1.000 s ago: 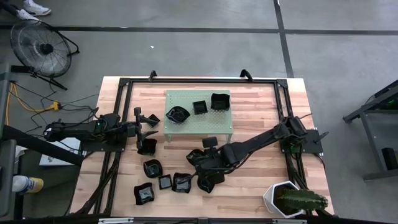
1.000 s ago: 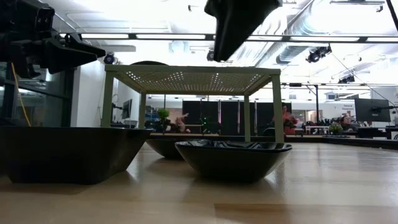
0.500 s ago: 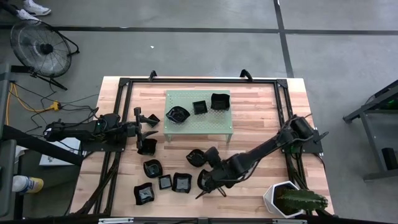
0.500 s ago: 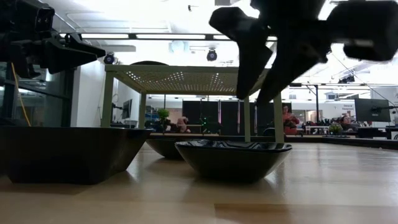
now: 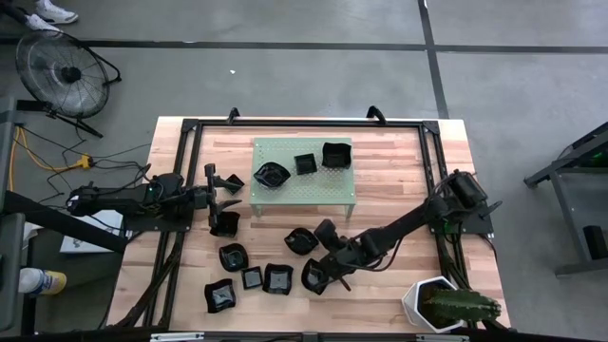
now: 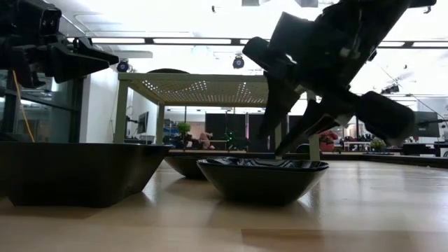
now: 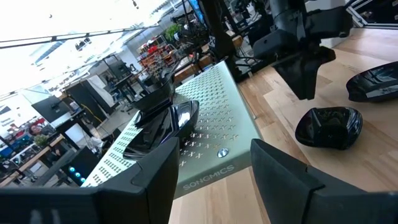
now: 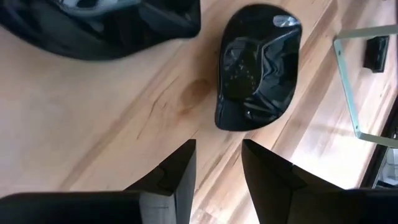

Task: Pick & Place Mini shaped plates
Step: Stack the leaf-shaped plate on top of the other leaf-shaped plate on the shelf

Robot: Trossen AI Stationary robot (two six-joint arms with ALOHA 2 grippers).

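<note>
Right gripper [image 5: 318,278] open above plate [image 5: 313,276] rim

Three black plates [image 5: 302,163] sat on the green perforated stand [image 5: 334,193] at twelve o'clock. The right gripper [image 5: 325,273] hung over a plate [image 5: 313,276] near six; the left gripper [image 5: 226,188] waited, fingers apart, at nine.
</note>
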